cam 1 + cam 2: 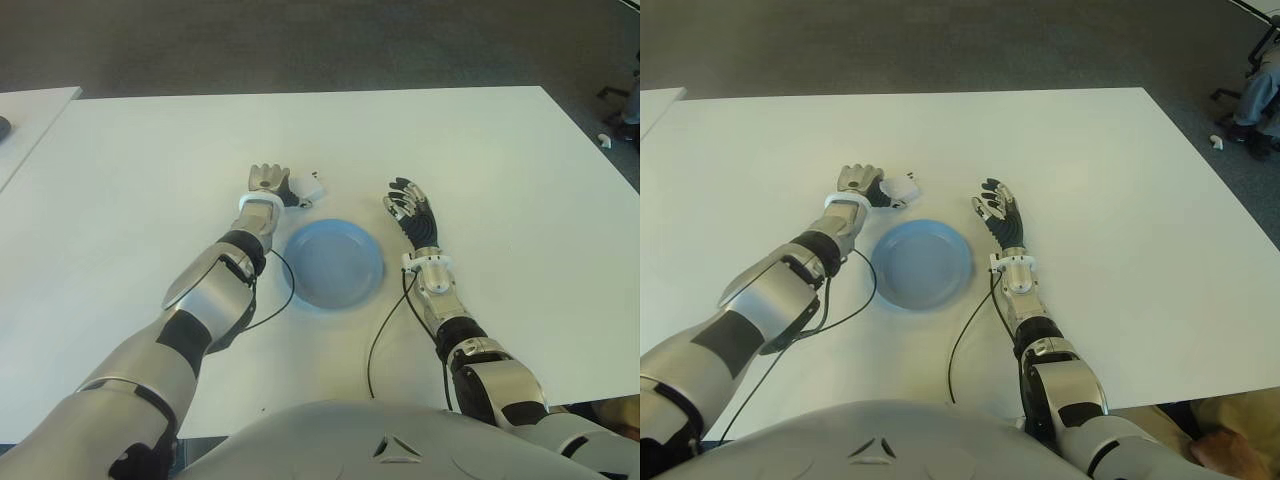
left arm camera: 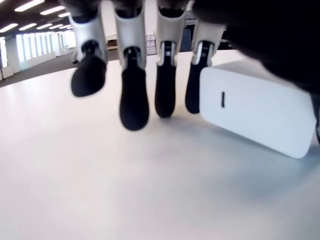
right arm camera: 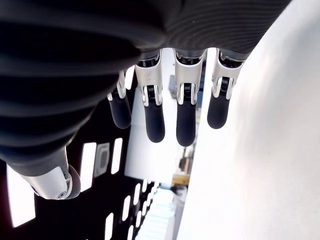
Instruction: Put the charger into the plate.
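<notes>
A white block-shaped charger (image 1: 313, 185) lies on the white table (image 1: 150, 170), just beyond the far rim of an empty blue plate (image 1: 335, 262). My left hand (image 1: 270, 180) is low over the table right beside the charger, on its left. In the left wrist view the fingers (image 2: 134, 107) are curling inward, with the charger (image 2: 260, 112) next to the index finger and nothing closed around it. To the right of the plate my right hand (image 1: 410, 205) stays idle, its fingers (image 3: 155, 120) stretched out and holding nothing.
Thin black cables (image 1: 283, 290) run from both wrists toward my body past the plate's sides. Another white table (image 1: 25, 110) stands at the far left. Beyond the table's right edge are a small white object (image 1: 604, 141) on the floor and a person's leg (image 1: 1252, 95).
</notes>
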